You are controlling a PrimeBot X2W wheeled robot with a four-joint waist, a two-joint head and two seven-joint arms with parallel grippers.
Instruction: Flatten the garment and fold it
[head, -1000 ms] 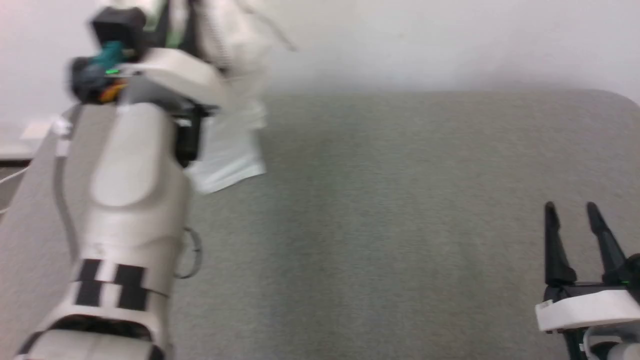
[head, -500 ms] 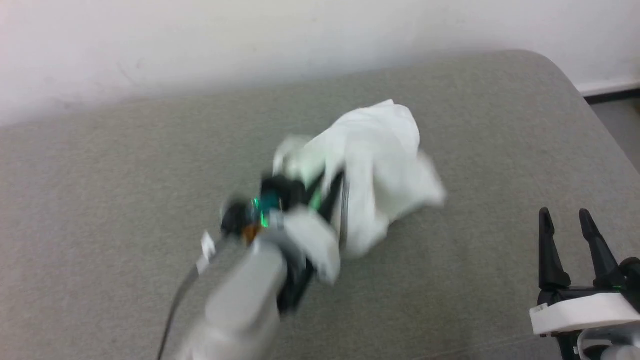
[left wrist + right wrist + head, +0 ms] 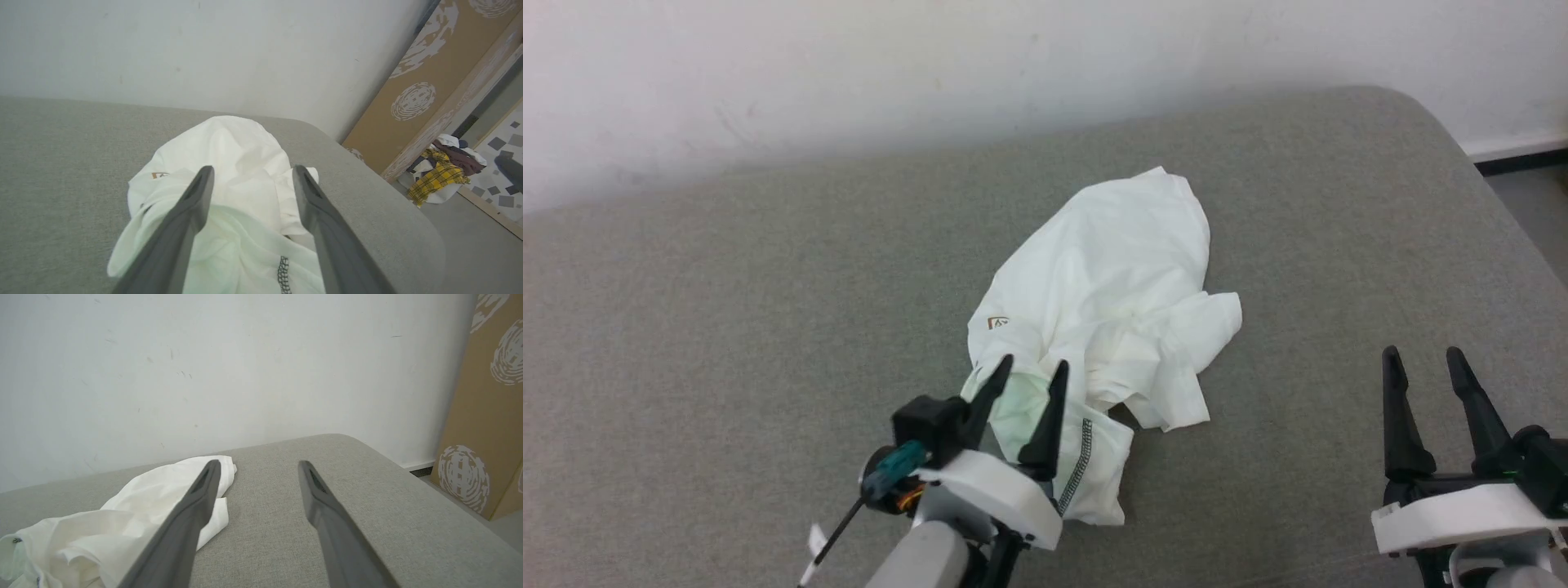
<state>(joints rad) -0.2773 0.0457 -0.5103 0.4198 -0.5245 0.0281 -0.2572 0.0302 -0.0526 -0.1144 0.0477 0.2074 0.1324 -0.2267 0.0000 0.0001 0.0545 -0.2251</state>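
Observation:
The garment [image 3: 1111, 294], a white T-shirt with a small brown logo patch and grey stitching, lies crumpled in a heap near the middle of the grey cushion [image 3: 727, 310]. My left gripper [image 3: 1033, 367] hovers over the heap's near end, open, its fingers apart with nothing between them. The left wrist view has the garment [image 3: 233, 163] spread beneath and beyond the left gripper [image 3: 251, 171]. At the lower right my right gripper [image 3: 1421, 359] stands open over bare cushion, to the right of the garment [image 3: 135, 510]; in its wrist view the right gripper [image 3: 257, 465] holds nothing.
A white wall [image 3: 931, 73] runs along the cushion's far edge. The cushion's rounded right corner [image 3: 1421, 106] drops to the floor. A brown patterned board [image 3: 425, 90] and a pile of clothes [image 3: 445, 167] on the floor lie beyond that edge.
The head camera swung toward the cushion's right end. My left arm brought the garment down from mid-air, let it go onto the cushion and opened. The right gripper stayed open.

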